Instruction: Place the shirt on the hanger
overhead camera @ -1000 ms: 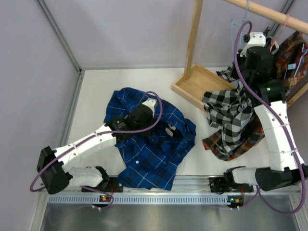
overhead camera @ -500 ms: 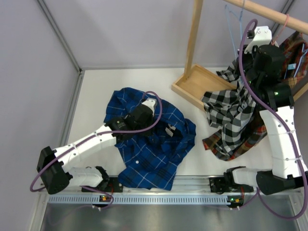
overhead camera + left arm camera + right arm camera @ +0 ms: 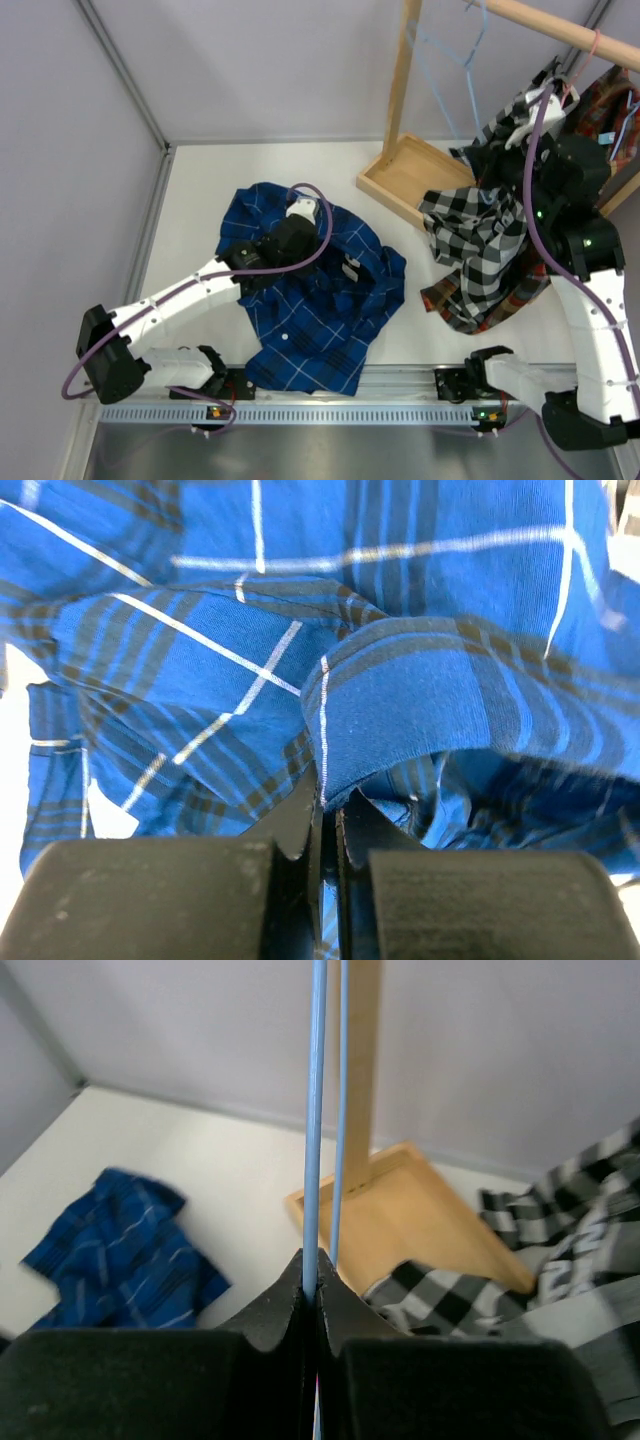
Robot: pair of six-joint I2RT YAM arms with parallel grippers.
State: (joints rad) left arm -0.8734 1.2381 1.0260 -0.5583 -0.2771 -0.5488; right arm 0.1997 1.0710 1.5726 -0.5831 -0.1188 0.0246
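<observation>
The dark blue plaid shirt (image 3: 330,300) lies crumpled on the white table, left of centre. My left gripper (image 3: 286,243) points down into its upper part. In the left wrist view the gripper (image 3: 328,805) is shut on a raised fold of the shirt (image 3: 420,690). At the far right, high up, my right gripper (image 3: 510,120) holds the thin light-blue hanger (image 3: 468,100) near the rack. The right wrist view shows the gripper (image 3: 315,1275) shut on one wire of the hanger (image 3: 317,1110), with a second wire just beside it. The shirt (image 3: 120,1250) shows far below on the left.
A wooden rack post (image 3: 403,70) rises from a shallow wooden base tray (image 3: 400,175). A black-and-white checked shirt (image 3: 480,240) hangs and spills over the table at the right. A red-brown plaid shirt (image 3: 610,110) hangs behind it under the wooden rail (image 3: 560,25).
My right gripper has moved slightly left and up, drawing the light-blue hanger out to the left of the rail. The left gripper has stayed on the shirt, barely shifting.
</observation>
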